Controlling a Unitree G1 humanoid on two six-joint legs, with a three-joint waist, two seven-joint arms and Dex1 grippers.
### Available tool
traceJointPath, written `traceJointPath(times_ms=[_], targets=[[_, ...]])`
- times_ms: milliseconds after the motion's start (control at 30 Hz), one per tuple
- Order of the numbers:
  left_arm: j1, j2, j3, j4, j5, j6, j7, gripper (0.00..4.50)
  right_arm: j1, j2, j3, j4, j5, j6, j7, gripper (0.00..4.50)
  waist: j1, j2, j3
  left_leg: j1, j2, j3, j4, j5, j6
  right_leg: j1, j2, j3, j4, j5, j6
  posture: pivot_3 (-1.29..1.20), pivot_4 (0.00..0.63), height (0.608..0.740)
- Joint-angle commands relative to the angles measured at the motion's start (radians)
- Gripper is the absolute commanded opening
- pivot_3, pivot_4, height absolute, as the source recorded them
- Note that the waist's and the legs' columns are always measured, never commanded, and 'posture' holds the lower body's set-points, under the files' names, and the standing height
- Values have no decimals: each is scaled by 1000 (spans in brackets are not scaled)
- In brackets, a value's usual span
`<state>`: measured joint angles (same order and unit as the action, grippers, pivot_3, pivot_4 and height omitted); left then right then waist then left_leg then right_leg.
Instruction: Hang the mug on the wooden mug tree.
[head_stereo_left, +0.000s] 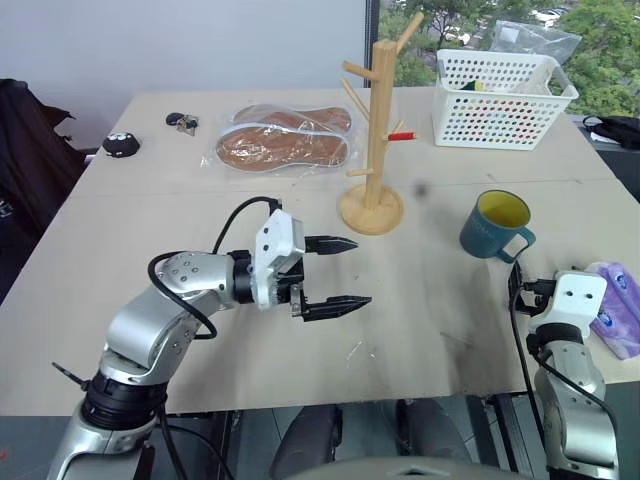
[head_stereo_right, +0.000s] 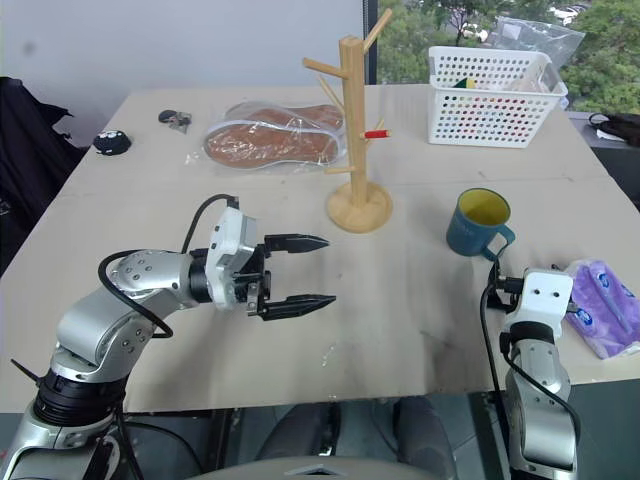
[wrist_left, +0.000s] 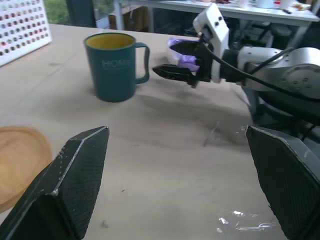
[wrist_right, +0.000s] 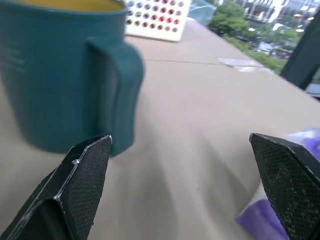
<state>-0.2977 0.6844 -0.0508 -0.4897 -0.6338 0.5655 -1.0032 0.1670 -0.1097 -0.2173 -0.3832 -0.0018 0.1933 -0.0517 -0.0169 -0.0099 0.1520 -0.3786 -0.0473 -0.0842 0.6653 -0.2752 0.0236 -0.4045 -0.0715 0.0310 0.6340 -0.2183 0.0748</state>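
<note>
Left eye view: the mug (head_stereo_left: 494, 226) stands upright on the table (head_stereo_left: 150, 250) toward its right edge, handle turned to the front right, well apart from the wooden mug tree (head_stereo_left: 377, 120) nearer the middle. The left gripper (head_stereo_left: 340, 272) hovers over the table's front half, fingers spread and empty. The right gripper (wrist_left: 181, 60), also spread wide and empty, sits just beside the mug's handle near the front right corner.

Mug (head_stereo_left: 495, 226) upright on table (head_stereo_left: 420, 320), right of wooden mug tree (head_stereo_left: 375, 140).
</note>
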Motion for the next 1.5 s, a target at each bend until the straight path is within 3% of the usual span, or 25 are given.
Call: traceJointPath(times_ms=[33, 400, 633, 1133, 1167, 1200, 1233, 1333, 1433, 1500], targets=[[-14, -7, -1, -39, -24, 17, 17, 4500, -37, 3, -17, 0, -18, 3, -35, 4471, 0, 0, 0, 0, 0, 0, 0, -1, 1, 0, 0, 0, 0, 0, 0, 0, 150, 740], [-25, -9, 0, -75, -3, 69, 94, 4500, -45, 7, 15, 17, -24, -7, -19, 4471, 2, 1, 0, 0, 0, -1, -1, 0, 1, 0, 0, 0, 0, 0, 0, 0, 150, 740], [-37, -62, 3, -116, 20, 72, 211, 4500, -88, 14, 24, 69, -32, -24, -26, 4471, 2, 0, 0, 0, 0, 0, -1, 0, 0, -1, 0, 0, 0, 0, 0, 0, 150, 740], [-39, -64, 5, -171, -14, 88, 248, 4500, -222, -22, -17, 313, -30, -161, -50, 4471, 1, 1, 1, -1, 0, 1, -1, 1, -1, -2, 0, 1, 0, 0, 0, 0, 150, 740], [-40, -64, 4, -172, -14, 89, 249, 4500, -233, -29, -21, 330, -25, -170, -45, 3927, 0, 1, 1, -1, 0, 1, -1, 1, -1, -2, 0, 2, 0, 0, 0, 0, 150, 740], [-41, -63, 3, -173, -14, 89, 250, 4500, -243, -37, -25, 346, -20, -179, -40, 3671, 0, 1, 1, -1, 0, 0, -1, 1, -1, -2, 1, 1, 0, 0, 0, 0, 150, 740], [-39, -61, 4, -175, -14, 88, 250, 4500, -248, -42, -26, 359, -17, -188, -37, 2982, 0, 1, 1, -1, 0, 1, -1, 1, -1, -2, 1, 1, 0, 0, 0, 0, 150, 740], [-37, -59, 7, -177, -13, 90, 251, 4500, -267, -60, -27, 403, -1, -210, -10, 1840, 1, 1, 1, -1, 0, 0, -1, 1, -1, -2, 1, 1, 0, 0, 0, 0, 150, 740], [-29, -55, 12, -184, -11, 91, 254, 4500, -294, -73, -24, 448, 30, -228, 32, 286, 0, 1, 1, -1, 0, 1, -1, 1, -1, -2, 1, 2, 0, 0, 0, 0, 150, 740], [-26, -52, 16, -187, -11, 93, 256, 4500, -307, -78, -24, 459, 46, -230, 50, 31, -1, 1, 1, -1, 0, 1, -1, 1, -1, -2, 1, 2, 0, 0, 0, 0, 150, 740]])
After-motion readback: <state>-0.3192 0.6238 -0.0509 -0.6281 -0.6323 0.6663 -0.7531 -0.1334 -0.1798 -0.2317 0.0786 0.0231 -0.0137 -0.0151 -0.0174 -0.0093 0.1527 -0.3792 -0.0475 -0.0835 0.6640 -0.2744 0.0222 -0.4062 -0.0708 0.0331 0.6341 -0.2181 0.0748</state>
